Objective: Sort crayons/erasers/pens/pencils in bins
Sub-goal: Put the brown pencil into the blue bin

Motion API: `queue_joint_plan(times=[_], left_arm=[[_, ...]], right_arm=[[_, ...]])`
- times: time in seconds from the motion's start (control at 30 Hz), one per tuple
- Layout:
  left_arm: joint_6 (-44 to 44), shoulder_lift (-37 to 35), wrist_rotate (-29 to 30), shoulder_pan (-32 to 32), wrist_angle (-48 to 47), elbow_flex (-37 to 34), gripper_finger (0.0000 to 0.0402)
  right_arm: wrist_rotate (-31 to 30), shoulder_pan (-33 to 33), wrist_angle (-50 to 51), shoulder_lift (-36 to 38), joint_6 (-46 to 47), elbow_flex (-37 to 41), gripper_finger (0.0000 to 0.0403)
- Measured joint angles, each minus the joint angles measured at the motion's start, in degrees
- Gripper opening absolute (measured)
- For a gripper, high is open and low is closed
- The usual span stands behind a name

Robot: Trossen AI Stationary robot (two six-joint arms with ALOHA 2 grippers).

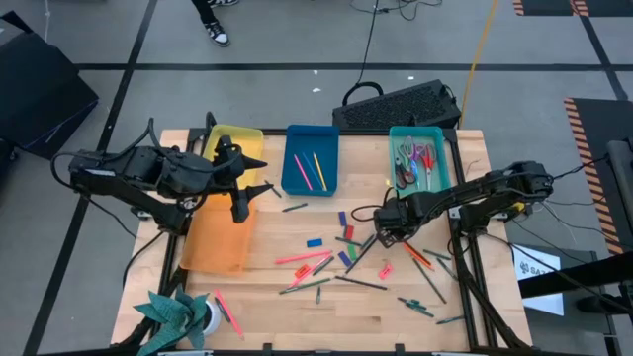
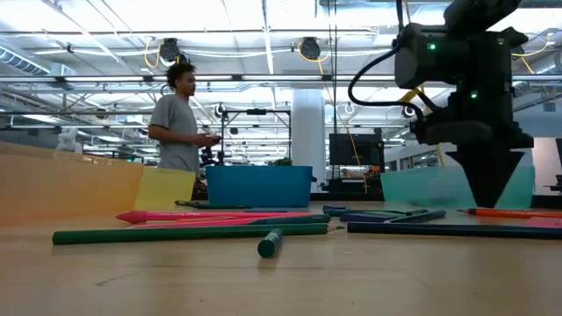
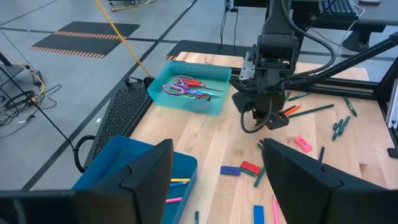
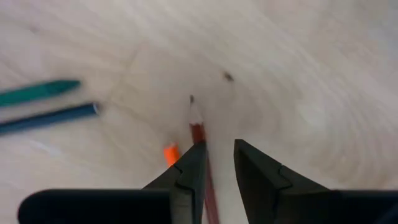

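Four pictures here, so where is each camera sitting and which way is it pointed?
High view: above, looking straight down on the table; both arms show.
Low view: table-top height, looking level into the room; the right gripper hangs down.
Left wrist view: on the left arm, facing across the table; left gripper open in the foreground.
Right wrist view: on the right arm, close to the wood, right gripper open beside a red pencil.
Shared: high and left wrist views both show the teal bin.
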State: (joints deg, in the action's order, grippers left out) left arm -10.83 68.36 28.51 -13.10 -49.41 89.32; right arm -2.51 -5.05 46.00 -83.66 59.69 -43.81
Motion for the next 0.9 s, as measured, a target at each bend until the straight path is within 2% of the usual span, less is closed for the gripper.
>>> queue_joint_plan(times=[0.2, 0.5, 0.8, 0.9], left_arm=[[-0.34, 0.0, 0.02, 0.0, 0.02, 0.0, 0.025], [-0.42, 0.0, 0.02, 0.0, 0.0, 0.0, 0.025], [-0.46, 0.0, 0.04, 0.0, 0.02, 0.0, 0.025], [-0.66, 0.0, 0.43, 0.0, 0.02, 0.0, 0.025]], right_arm=[[1.88, -0.14, -0.27, 0.05, -2.4, 0.38, 0.0073], [2.83, -0.25, -5.31, 0.33, -1.91, 5.33, 0.0071], [2.32, -0.27, -5.09, 0.26, -5.03, 6.64, 0.0015], [2.34, -0.26, -5.05, 0.22, -5.62, 6.67, 0.0009]])
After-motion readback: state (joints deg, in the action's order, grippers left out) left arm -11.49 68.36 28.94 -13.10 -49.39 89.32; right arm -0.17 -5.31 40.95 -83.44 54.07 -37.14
